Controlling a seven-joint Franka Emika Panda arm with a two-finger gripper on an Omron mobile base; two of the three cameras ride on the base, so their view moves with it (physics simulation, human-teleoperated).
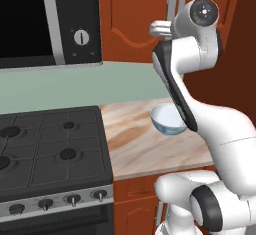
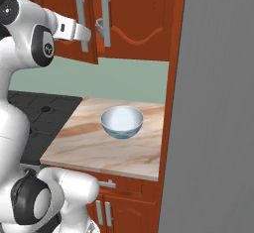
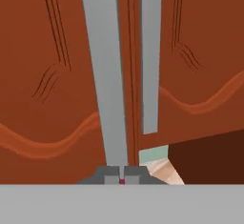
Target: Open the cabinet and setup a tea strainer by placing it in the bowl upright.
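While claw is shut in front of it, handle stands vertical.

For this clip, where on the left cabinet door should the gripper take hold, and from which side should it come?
Best on the long silver bar handle of the left cabinet door, near its lower end, approached straight on from the front. The bar runs vertically and stands off the panel, so fingers fit either side. The gripper is already shut in front of it there, judging by the hand view.
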